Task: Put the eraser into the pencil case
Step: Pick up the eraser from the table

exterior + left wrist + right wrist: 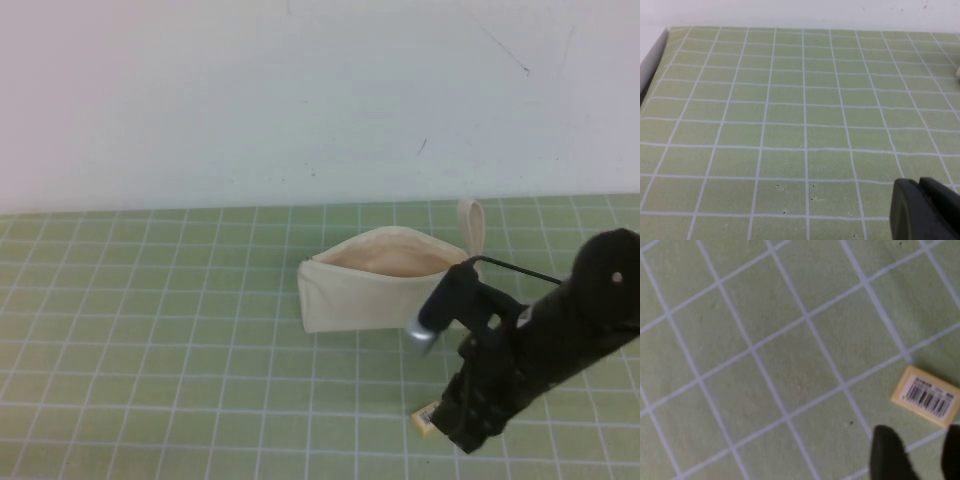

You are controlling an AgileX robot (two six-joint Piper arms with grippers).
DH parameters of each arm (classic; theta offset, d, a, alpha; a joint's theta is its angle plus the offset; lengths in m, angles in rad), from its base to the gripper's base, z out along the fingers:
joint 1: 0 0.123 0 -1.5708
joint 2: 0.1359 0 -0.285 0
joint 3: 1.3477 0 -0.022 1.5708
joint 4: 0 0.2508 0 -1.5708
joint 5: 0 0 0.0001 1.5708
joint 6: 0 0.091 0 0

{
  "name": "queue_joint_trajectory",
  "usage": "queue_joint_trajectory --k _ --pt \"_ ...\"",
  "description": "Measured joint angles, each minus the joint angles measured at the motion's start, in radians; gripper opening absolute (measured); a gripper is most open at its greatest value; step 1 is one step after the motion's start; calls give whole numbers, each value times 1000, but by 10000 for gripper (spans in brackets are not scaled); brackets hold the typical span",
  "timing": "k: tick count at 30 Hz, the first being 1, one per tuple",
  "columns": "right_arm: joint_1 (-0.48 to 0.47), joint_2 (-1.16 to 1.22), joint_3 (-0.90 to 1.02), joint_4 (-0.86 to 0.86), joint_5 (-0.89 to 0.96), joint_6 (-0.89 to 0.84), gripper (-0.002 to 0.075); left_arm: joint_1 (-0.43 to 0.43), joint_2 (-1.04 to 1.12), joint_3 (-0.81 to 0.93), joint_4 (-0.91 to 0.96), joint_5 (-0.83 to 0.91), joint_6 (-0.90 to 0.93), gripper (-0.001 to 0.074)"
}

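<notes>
Eraser lies on the mat at 5 o'clock from the open pencil case, under the right gripper. Left gripper hangs idle, fingers unclear. Right wrist view: open fingertips just short of the eraser; straddle it squarely before closing.

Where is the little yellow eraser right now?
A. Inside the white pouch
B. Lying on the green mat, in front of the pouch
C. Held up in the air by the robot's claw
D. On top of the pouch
B: the eraser lies flat on the mat, just ahead of the right gripper, whose fingers are open, on the near side of the pencil case; the left gripper is parked away from it.
</notes>
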Motion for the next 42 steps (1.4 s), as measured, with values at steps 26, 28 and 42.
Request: queue_joint_trajectory --k 26,28,42 --pt "0 220 -152 -49 9 89 402 0 0 0 0 0 0 -1" --pt "0 220 -152 -49 16 89 342 0 0 0 0 0 0 -1" --pt "0 225 -167 -45 52 89 195 0 0 0 -2 0 0 -1"
